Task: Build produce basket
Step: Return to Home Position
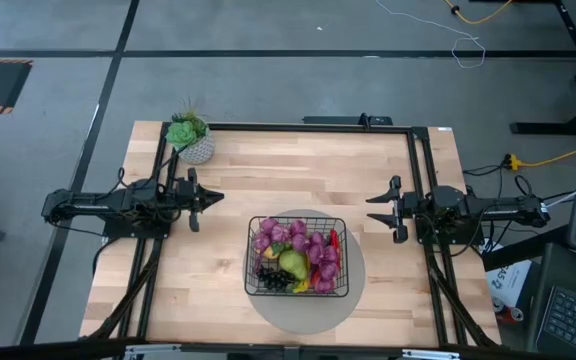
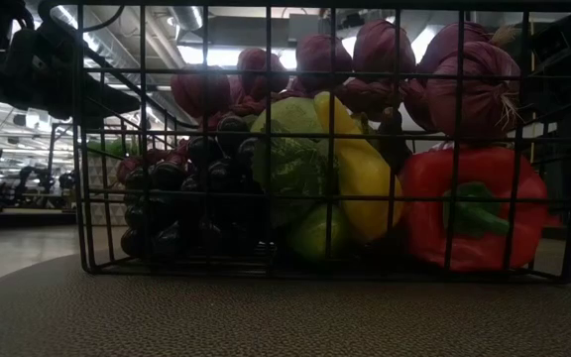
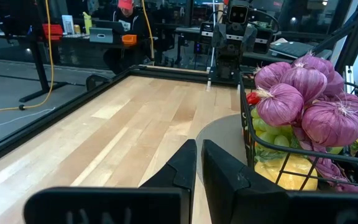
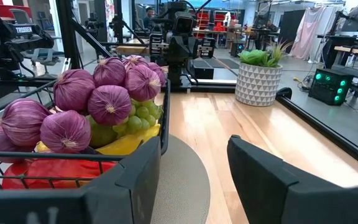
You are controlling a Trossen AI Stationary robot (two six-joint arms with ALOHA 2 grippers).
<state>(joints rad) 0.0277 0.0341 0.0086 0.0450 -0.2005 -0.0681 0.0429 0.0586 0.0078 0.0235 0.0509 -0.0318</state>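
Note:
The black wire-mesh basket (image 1: 249, 256) stands on a round grey mat near the middle of the table's near side. It is piled with produce: purple bunches (image 1: 308, 240), a green pear (image 1: 293, 264), dark grapes (image 2: 171, 193), a yellow piece (image 2: 365, 183) and a red pepper (image 2: 474, 203). My left gripper (image 1: 211, 198) hovers left of the basket and slightly farther back, pointing right, with its fingers (image 3: 185, 168) shut on nothing. My right gripper (image 1: 373, 209) hovers to the basket's right, pointing left, open. Its wrist view shows the basket wall (image 4: 164, 118) beside its fingers.
A white pot with a green succulent (image 1: 192, 137) stands at the table's far left corner. The grey mat (image 1: 353, 300) reaches past the basket on the near and right sides. Black frame rails (image 1: 308, 127) run along the far, left and right edges. Bare wood lies between the grippers.

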